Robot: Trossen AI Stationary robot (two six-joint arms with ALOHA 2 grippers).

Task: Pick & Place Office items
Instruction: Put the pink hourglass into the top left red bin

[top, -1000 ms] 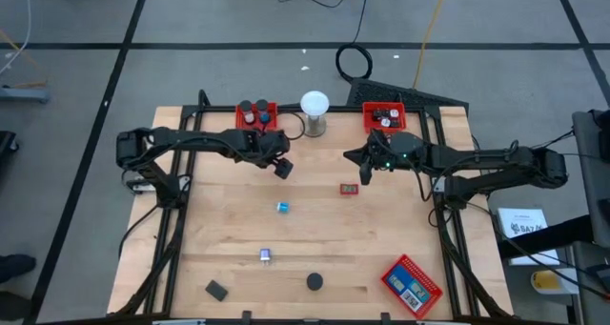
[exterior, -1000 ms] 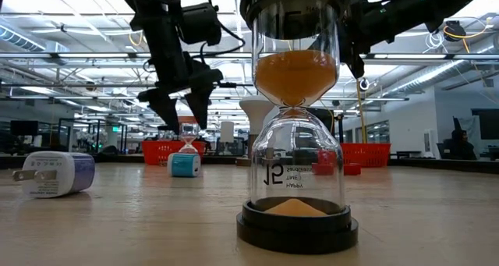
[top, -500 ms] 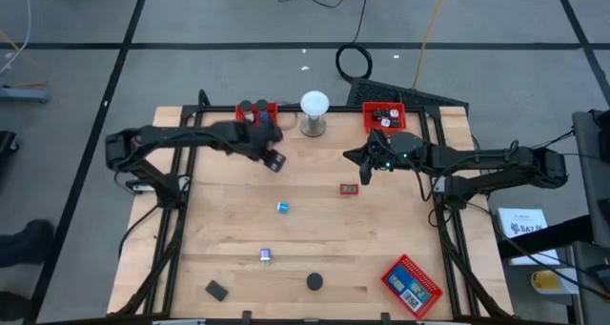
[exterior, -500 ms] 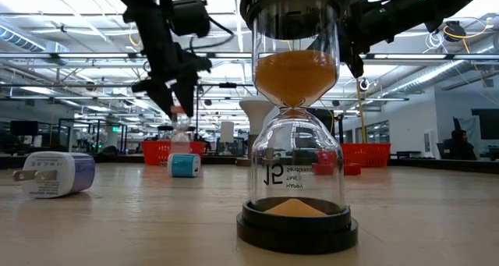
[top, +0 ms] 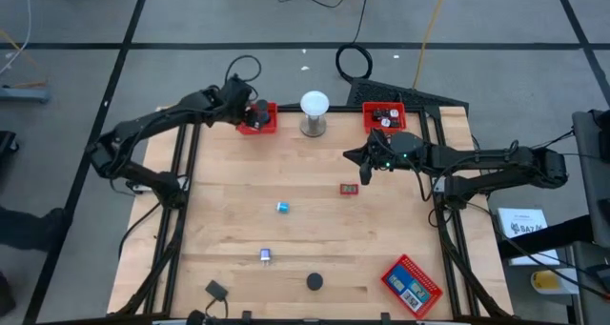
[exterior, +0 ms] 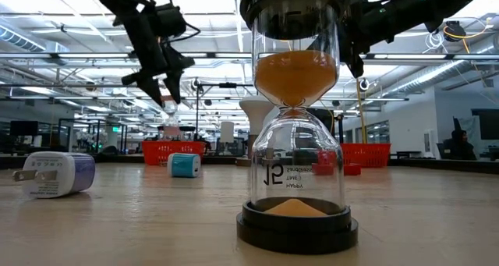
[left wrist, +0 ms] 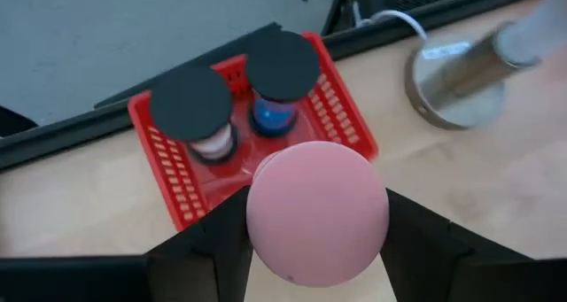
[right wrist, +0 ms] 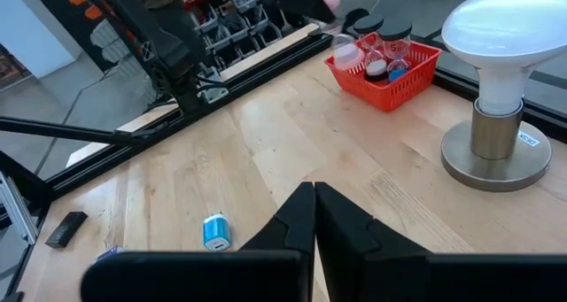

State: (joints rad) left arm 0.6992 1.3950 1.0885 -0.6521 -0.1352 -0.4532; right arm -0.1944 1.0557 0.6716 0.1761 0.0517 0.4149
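Two dark-capped sand timers stand in the red mesh tray at upper left of the high view, and the left gripper hangs over it, clamped on a pink-capped timer. Big in the low view, an orange-sand hourglass shows mirrored lettering, "15" and "HAPPY". Right gripper hovers mid-desk, fingers pressed together. White globe lamp stands between the back trays; blue charger lies centre.

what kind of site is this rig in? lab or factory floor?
Looks like a large open lab or workshop hall, not a production line. The low view shows long rows of ceiling strip lights, workstations with dark monitors and a seated person far behind the light wooden table.
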